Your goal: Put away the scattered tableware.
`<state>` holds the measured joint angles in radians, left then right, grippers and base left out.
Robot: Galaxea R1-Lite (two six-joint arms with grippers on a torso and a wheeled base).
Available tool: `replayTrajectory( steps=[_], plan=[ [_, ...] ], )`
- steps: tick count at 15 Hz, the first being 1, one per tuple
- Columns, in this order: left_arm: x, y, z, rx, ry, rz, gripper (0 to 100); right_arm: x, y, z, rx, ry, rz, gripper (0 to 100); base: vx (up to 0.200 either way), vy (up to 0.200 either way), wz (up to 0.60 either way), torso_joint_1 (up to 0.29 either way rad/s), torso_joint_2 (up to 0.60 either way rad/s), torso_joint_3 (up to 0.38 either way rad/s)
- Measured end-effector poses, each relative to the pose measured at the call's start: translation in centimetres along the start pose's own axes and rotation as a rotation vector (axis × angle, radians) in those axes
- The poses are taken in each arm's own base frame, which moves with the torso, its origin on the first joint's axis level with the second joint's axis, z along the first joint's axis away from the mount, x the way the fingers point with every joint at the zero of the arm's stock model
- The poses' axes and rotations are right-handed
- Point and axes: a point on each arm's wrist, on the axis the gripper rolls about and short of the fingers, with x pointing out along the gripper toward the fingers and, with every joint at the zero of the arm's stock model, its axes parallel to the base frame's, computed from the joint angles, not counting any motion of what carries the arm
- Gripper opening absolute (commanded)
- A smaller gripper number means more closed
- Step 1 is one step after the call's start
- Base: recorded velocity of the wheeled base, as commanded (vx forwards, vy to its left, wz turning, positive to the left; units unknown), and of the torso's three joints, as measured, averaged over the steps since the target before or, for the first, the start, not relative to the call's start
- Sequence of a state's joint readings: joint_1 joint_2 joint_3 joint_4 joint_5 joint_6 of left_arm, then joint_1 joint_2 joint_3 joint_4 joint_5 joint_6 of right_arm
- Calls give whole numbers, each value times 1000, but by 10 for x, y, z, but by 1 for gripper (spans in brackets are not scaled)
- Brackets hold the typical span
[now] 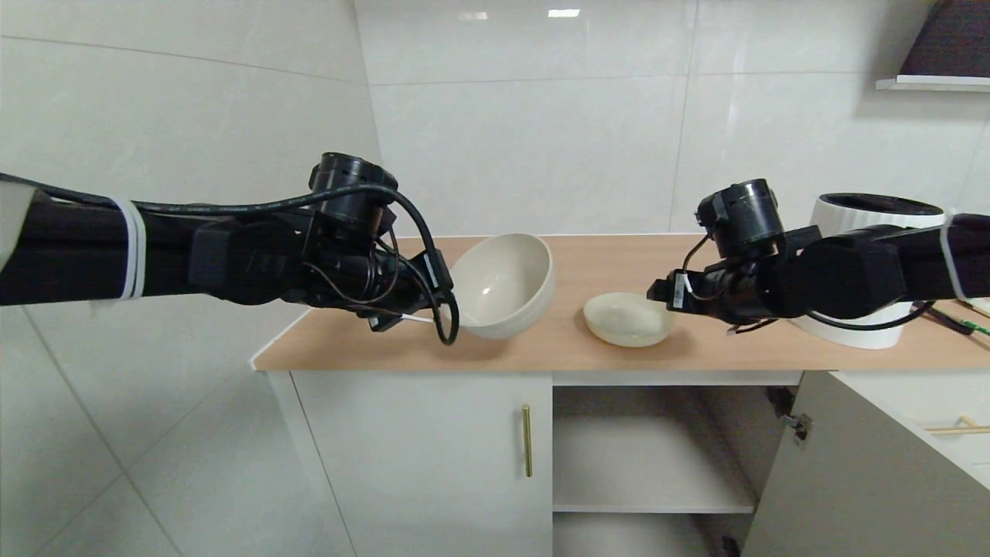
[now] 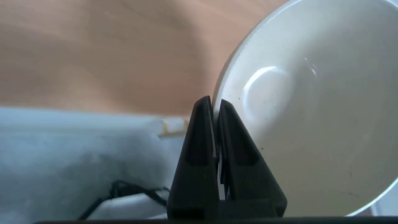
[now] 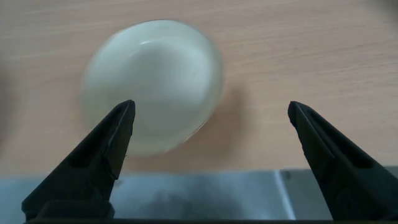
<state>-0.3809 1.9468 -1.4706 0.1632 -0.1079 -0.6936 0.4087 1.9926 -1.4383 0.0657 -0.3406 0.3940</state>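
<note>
Left wrist view: our left gripper (image 2: 216, 102) pinches the rim of the large bowl (image 2: 311, 106), jaws pressed together on its thin wall. The bowl is tipped on its side and seems to hang just above the wooden counter (image 1: 564, 263). Our right gripper (image 3: 210, 107) hangs spread wide just above the small dish (image 3: 152, 84), apart from it, on the counter near the bowl. Below, the cabinet (image 1: 642, 464) stands open. We judge both pieces glazed, stiff, slippery and breakable. The bowl looks heavy for a rim pinch and may swing. The dish is best taken at its rim, one finger inside.
</note>
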Motion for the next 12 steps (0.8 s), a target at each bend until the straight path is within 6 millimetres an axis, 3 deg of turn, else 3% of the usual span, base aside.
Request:
replayTrajectory(
  steps=[5, 8, 9, 12],
  plan=[
    [-21, 1, -7, 65, 51, -75, 0, 43, 4, -9, 22, 2, -105, 100, 0, 0, 0, 0, 0, 0],
    [-27, 0, -7, 67, 46, -82, 0, 59, 0, -13, 24, 16, -128, 100, 0, 0, 0, 0, 0, 0],
    [-27, 0, -7, 67, 45, -82, 0, 62, -1, -14, 24, 20, -132, 0, 0, 0, 0, 0, 0, 0],
    [-29, -1, -7, 68, 42, -84, 0, 68, -3, -15, 29, 28, -137, 0, 0, 0, 0, 0, 0, 0]
  ],
)
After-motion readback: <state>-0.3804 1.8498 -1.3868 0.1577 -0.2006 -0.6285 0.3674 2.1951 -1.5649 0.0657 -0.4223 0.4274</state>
